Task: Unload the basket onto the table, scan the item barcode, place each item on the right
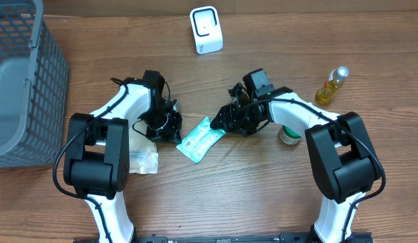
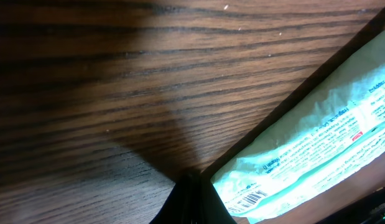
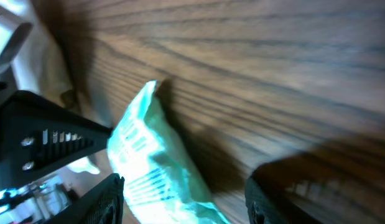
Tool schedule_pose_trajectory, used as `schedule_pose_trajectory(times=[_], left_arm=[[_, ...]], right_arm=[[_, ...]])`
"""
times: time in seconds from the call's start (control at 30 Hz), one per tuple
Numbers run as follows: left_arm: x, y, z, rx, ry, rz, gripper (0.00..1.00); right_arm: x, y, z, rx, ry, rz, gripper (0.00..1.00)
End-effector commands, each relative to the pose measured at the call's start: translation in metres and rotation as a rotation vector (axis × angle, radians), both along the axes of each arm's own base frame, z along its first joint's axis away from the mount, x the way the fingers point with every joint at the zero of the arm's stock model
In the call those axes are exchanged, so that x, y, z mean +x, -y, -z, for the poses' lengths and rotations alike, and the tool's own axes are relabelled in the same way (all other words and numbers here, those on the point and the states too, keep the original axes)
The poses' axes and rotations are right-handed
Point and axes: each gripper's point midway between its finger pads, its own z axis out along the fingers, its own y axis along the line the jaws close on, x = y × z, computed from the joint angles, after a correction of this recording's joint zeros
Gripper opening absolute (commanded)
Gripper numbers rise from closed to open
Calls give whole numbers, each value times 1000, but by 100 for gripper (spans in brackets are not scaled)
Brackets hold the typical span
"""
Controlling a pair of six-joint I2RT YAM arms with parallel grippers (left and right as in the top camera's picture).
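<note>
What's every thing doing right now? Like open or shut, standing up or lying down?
Packet: lying on the table, barcode side up.
Left gripper: shut, next to the packet.
Right gripper: open, fingers either side of the packet's end.
Scanner: standing upright.
Bottle: standing, cap on.
Basket: upright, nothing seen inside.
Clear bag: lying flat.
</note>
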Motion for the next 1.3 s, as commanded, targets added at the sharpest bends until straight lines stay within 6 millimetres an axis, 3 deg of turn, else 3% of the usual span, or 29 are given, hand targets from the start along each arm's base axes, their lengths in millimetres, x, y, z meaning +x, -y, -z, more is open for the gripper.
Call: schedule_pose_trajectory(times=[0.0,0.3,0.87,1.07,1.27], left_arm=[[-7,-6,24,35,-40,27,4],[-7,-6,24,35,-41,27,4],[-7,-6,24,34,-38,27,4],[-7,-6,24,34,-38,27,4],[-6,-6,24,34,-37,27,4]], right_arm=[[-17,-4,4,63,-39,-14,59],[-30,-10,9,147,-79,6,50],[-18,-35,-7,236,-10,-7,47],[-19,-38,-10,259,-8,-18,40],[-18,-38,-11,261,-4,-18,40]])
